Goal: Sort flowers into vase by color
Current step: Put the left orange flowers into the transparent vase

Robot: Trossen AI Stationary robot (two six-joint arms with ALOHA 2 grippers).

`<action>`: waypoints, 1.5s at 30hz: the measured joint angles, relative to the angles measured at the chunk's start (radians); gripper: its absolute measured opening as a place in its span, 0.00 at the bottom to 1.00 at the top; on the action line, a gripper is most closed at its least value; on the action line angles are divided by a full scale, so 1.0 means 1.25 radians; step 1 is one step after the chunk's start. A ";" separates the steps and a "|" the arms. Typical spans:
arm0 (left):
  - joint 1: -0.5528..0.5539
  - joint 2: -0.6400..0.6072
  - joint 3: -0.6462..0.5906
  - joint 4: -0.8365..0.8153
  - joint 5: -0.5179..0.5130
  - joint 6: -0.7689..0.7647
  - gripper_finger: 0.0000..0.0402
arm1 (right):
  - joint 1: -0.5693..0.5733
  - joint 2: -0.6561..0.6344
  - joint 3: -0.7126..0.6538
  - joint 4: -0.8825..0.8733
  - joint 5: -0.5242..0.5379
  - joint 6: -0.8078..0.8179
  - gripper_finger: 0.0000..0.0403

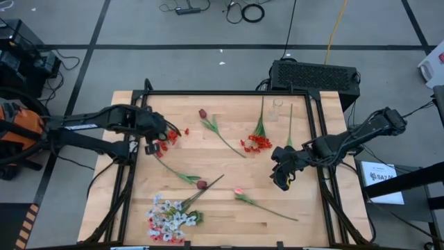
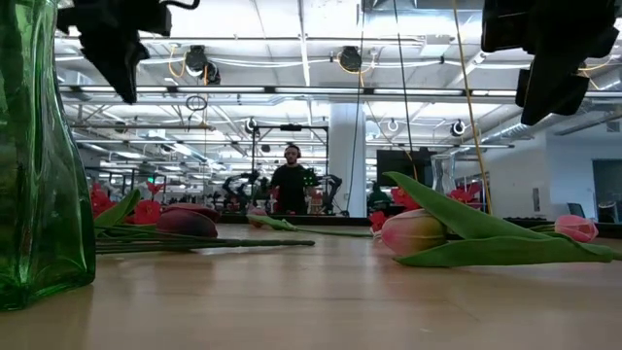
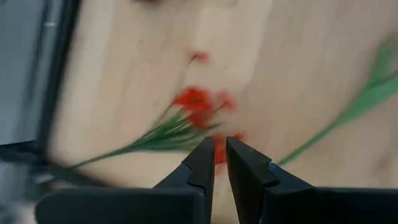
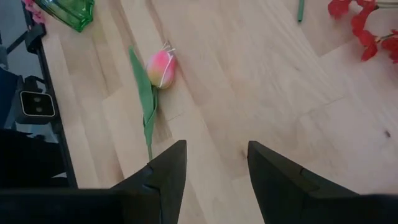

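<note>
Flowers lie scattered flat on the wooden table [image 1: 229,222]. A red cluster [image 1: 168,136] [image 3: 196,99] lies under my left gripper [image 1: 157,139] [image 3: 220,152], which hovers above it, shut and holding nothing. My right gripper [image 1: 281,178] [image 4: 216,162] hovers open over bare wood; a pink tulip [image 4: 160,67] [image 1: 238,191] lies ahead of it. There are also two maroon tulips [image 1: 202,113] [image 1: 201,184], a second red cluster [image 1: 258,143], and a white, pink and red bunch [image 1: 170,219] at the near edge. A green glass vase [image 2: 39,146] [image 4: 65,11] stands upright near that edge.
Black frame rails [image 1: 128,173] run along the table's sides. A black box [image 1: 313,73] sits behind the far edge, and a small clear glass [image 1: 277,105] stands near it. Bare wood shows around the right gripper. A person [image 2: 290,180] stands far off in the room.
</note>
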 joint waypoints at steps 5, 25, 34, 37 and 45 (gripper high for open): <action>0.041 0.057 0.000 -0.042 -0.001 0.228 0.12 | -0.009 0.000 0.000 0.026 0.001 0.000 0.40; 0.289 0.221 -0.045 0.059 0.062 0.654 0.12 | -0.061 0.008 0.000 0.106 0.077 0.198 0.40; 0.354 0.222 -0.045 0.027 0.096 0.739 0.26 | -0.061 0.017 0.000 0.107 0.111 0.219 0.40; 0.368 0.222 -0.048 0.041 0.096 0.745 0.35 | -0.060 0.016 0.000 0.108 0.121 0.219 0.40; 0.379 0.223 -0.166 0.138 0.014 0.867 0.48 | -0.061 0.016 0.000 0.120 0.134 0.218 0.40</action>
